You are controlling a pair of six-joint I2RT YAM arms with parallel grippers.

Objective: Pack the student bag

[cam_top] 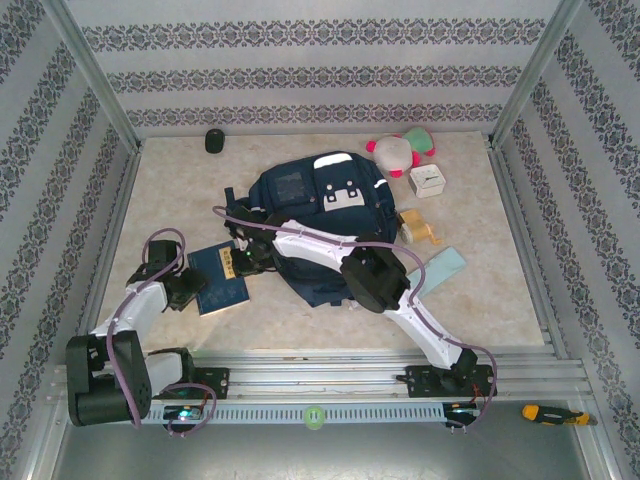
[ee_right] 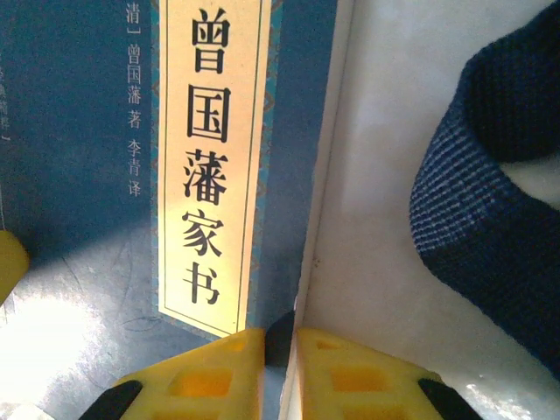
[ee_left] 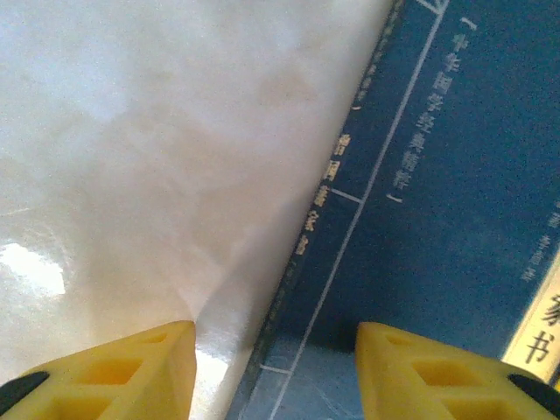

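left hand open astride book spine | right hand closed at book edge

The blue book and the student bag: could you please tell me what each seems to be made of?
Blue book: probably paper with a smooth, slightly glossy printed cover, since light glints on it. Student bag: matte woven navy fabric, judging by the ribbed weave on its strap.

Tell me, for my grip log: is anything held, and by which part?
The right pincer looks closed on the book's page-side edge; the left pincer, open, straddles its opposite edge.
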